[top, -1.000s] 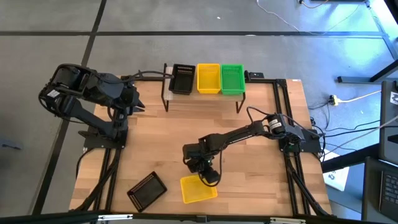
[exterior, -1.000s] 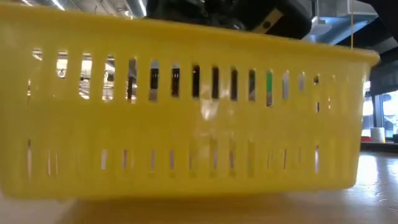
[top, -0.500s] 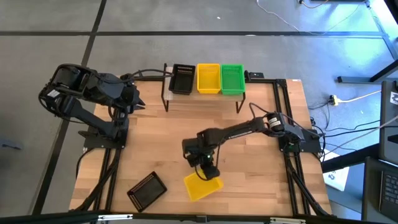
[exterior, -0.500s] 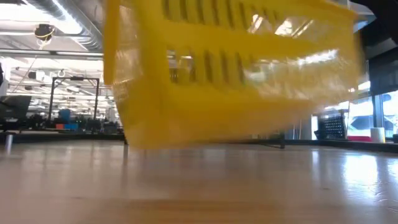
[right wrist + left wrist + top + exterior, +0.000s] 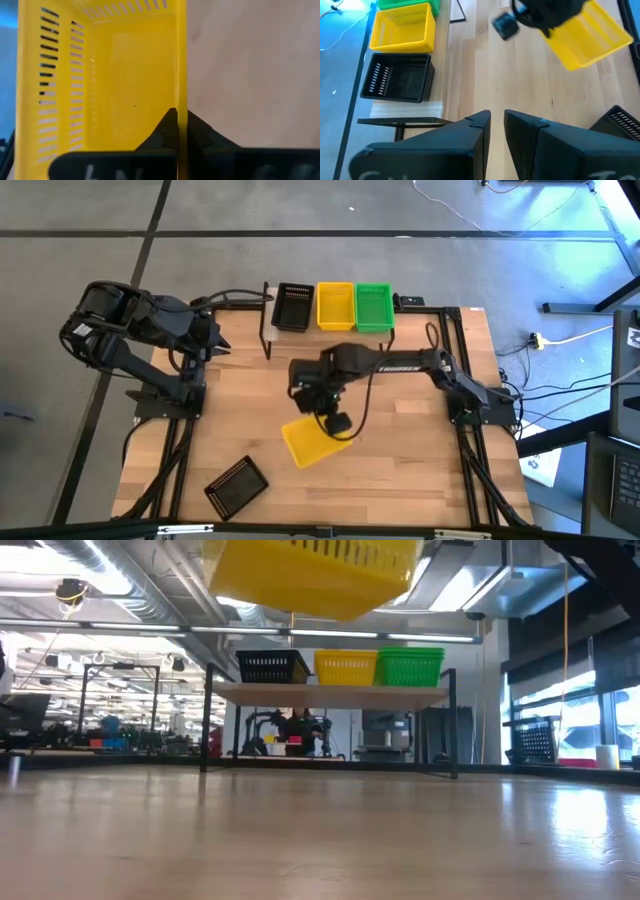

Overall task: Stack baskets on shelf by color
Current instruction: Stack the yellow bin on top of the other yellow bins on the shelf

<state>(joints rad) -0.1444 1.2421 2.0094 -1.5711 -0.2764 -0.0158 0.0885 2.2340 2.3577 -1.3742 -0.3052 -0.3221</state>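
Note:
My right gripper (image 5: 337,420) is over the middle of the table, shut on a yellow basket (image 5: 310,442) that hangs high above the wood, also seen in the low view (image 5: 315,570). On the shelf (image 5: 330,692) at the far edge, a black (image 5: 295,307), a yellow (image 5: 335,307) and a green basket (image 5: 374,307) stand side by side on their bottoms. Another black basket (image 5: 236,485) lies on the table near the front left. My left gripper (image 5: 497,122) waits at the far left, open by a narrow gap, holding nothing. My right gripper pinches one side wall of the yellow basket at its rim (image 5: 181,85), one finger (image 5: 167,125) inside the basket and the other outside. The fingers come from above. The basket hangs tilted below them, lifted clear of the table.
Bare wood lies between the held basket and the shelf. The table's black frame rails (image 5: 465,460) run along both sides, and the right arm (image 5: 400,365) stretches across the table's right half.
My right gripper has taken hold of the yellow basket near the table's front edge, lifted it and carried it toward the far edge and the shelf. The basket, which stood flat on the table, now hangs tilted and clear, high above the wood.

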